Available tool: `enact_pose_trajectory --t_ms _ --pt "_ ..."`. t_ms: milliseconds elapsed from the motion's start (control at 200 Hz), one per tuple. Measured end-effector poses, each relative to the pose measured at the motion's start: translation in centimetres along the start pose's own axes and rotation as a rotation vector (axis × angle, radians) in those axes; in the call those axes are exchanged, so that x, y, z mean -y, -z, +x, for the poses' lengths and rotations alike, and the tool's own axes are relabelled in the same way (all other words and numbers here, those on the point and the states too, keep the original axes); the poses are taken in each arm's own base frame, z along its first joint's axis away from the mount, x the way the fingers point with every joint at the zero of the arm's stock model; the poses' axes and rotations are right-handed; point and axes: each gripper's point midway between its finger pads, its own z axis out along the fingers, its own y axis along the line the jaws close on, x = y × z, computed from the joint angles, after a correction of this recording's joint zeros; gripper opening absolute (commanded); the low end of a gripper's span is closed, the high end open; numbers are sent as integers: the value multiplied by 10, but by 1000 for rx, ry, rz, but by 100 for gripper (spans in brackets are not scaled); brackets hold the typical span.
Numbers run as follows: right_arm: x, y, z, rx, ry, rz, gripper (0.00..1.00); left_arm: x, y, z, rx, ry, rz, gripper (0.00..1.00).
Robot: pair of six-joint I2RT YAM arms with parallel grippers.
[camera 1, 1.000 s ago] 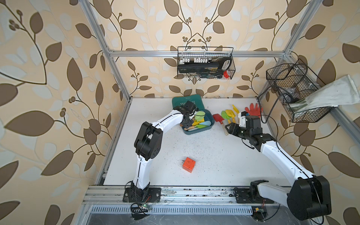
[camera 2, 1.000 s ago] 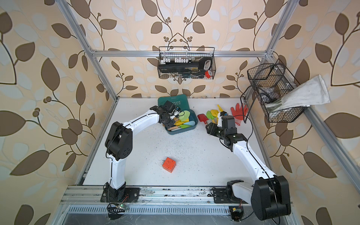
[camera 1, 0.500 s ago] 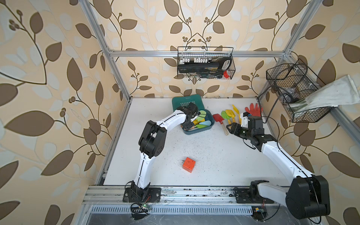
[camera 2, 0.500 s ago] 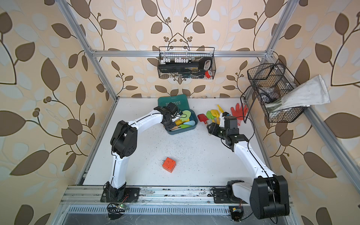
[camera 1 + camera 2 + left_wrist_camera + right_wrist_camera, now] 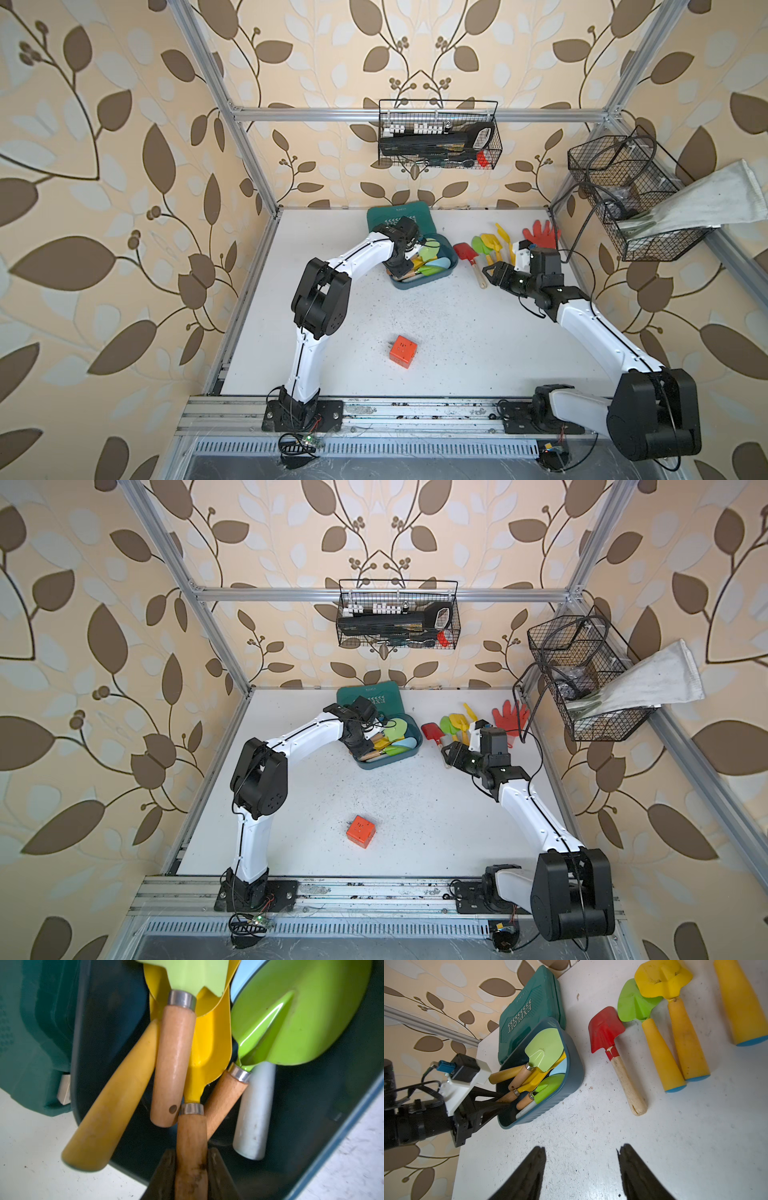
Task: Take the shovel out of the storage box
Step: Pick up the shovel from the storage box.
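Reading "EXPLOIT" on green case [image 5: 529,1012] beside storage box [image 5: 550,1105]; pinching wooden handle of yellow shovel [image 5: 207,1043] inside it with left gripper [image 5: 191,1150]; holding right gripper [image 5: 581,1148] spread above bench [image 5: 591,1126].

White table [image 5: 457,324] carries the storage box [image 5: 419,283], green case [image 5: 399,216], orange cube [image 5: 403,352], loose shovels [image 5: 464,250], perhaps a red glove [image 5: 542,235].

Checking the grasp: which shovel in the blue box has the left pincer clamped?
The yellow-bladed shovel with the wooden handle; the left pincer is shut on that handle. Both green shovels lie free.
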Motion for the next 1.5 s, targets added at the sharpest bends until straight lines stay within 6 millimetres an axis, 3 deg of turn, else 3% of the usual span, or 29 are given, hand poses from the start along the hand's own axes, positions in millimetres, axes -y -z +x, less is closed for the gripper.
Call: enact_pose_trajectory --t_ms 320,655,885,1090,1500 --pt "2 -1 1 -8 -11 -3 60 14 31 -7 44 61 102 0" --pt "3 -1 -1 -7 -24 -10 60 15 59 -9 49 113 119 0" --pt "4 -1 -2 -6 -31 -10 60 18 59 11 -27 157 123 0" --pt "5 -2 0 -12 -35 -13 60 15 61 44 -102 186 54 0" --pt "9 -7 1 -21 -43 -8 60 4 100 63 -97 184 -108 0"
